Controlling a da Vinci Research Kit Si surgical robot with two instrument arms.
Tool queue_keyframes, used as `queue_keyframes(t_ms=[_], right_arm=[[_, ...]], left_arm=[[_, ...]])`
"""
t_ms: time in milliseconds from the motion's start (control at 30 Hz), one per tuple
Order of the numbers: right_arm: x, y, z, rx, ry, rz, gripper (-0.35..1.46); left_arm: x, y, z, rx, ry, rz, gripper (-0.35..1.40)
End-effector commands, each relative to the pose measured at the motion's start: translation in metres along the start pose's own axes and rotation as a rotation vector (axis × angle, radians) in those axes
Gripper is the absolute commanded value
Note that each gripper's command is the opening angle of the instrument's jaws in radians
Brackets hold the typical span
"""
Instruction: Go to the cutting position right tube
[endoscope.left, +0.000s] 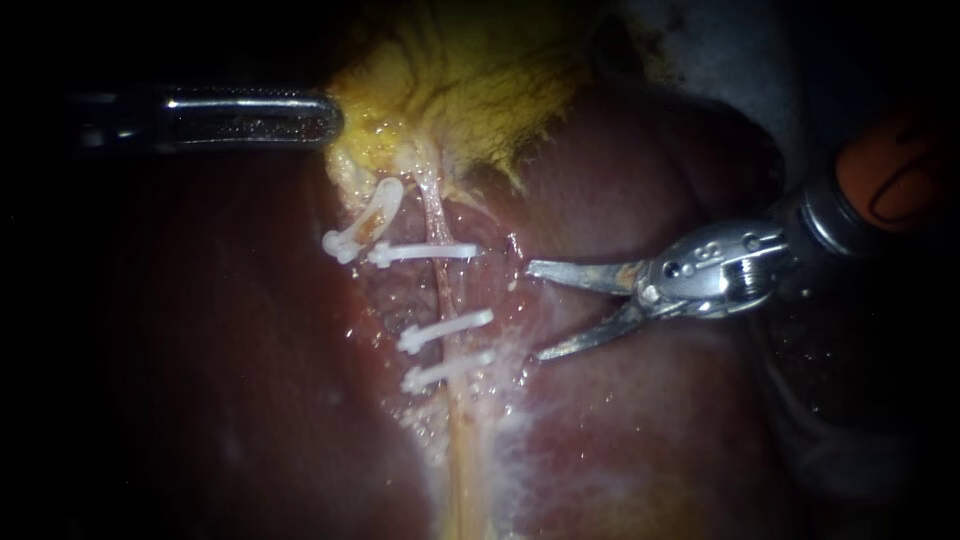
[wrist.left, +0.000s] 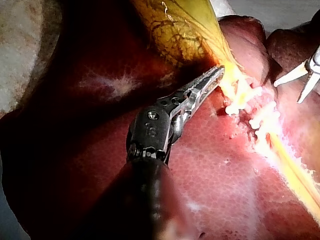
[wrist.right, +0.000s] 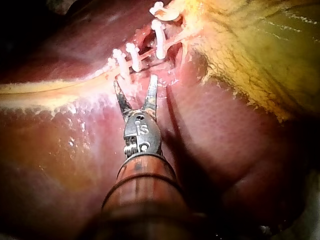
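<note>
A pale tube (endoscope.left: 443, 290) runs down over the liver (endoscope.left: 650, 430) from the yellow gallbladder (endoscope.left: 480, 80). It carries one white clip (endoscope.left: 425, 252) above and two clips (endoscope.left: 445, 350) below, with bare tube between them. To its left, a separate clip (endoscope.left: 365, 225) sits on a short tube stump. My right instrument (endoscope.left: 535, 310) has open blades pointing at the tube, just to its right and apart from it. In the right wrist view the blades (wrist.right: 135, 82) stop short of the clips (wrist.right: 132, 55). My left instrument (wrist.left: 212, 77) is shut on the gallbladder's neck (wrist.left: 227, 67).
Dark red liver (wrist.left: 215, 165) lies left, right and below the clipped site. A whitish strip of stripped tissue (endoscope.left: 510, 440) runs beside the lower tube. My left instrument's shaft (endoscope.left: 240, 115) lies across the upper left of the endoscope view.
</note>
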Motion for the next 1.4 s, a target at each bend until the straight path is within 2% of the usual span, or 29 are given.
queue_keyframes(t_ms=[33, 200, 367, 500, 733, 833, 933, 1133, 1400], right_arm=[[0.0000, 0.0003, 0.0002, 0.014, 0.003, 0.016, 1.36], [-0.0009, 0.0018, 0.0014, 0.074, 0.043, 0.127, 1.33], [-0.0022, 0.0027, 0.0034, 0.122, 0.048, 0.183, 1.29], [-0.0031, 0.0036, 0.0053, 0.175, 0.076, 0.241, 1.28], [-0.0025, 0.0058, 0.0079, 0.280, 0.154, 0.339, 1.28], [-0.0023, 0.0065, 0.0089, 0.320, 0.175, 0.372, 1.26], [-0.0025, 0.0067, 0.0100, 0.341, 0.167, 0.380, 1.26], [-0.0033, 0.0061, 0.0115, 0.400, 0.176, 0.408, 1.24], [-0.0028, 0.0061, 0.0126, 0.479, 0.232, 0.437, 1.24]], left_arm=[[0.0000, 0.0000, 0.0000, -0.001, 0.000, 0.000, -0.35], [0.0001, 0.0000, 0.0000, -0.001, 0.000, 0.000, -0.35], [0.0001, -0.0001, 0.0000, -0.001, 0.000, 0.000, -0.35], [0.0001, -0.0001, 0.0000, -0.002, 0.000, 0.001, -0.35], [0.0001, -0.0001, 0.0000, -0.002, 0.000, 0.001, -0.35], [0.0002, -0.0001, 0.0000, -0.002, 0.000, 0.001, -0.35], [0.0002, -0.0001, 0.0000, -0.002, 0.000, 0.001, -0.35], [0.0002, -0.0002, 0.0001, -0.003, -0.001, 0.001, -0.35], [0.0002, -0.0002, 0.0001, -0.004, -0.001, 0.001, -0.35]])
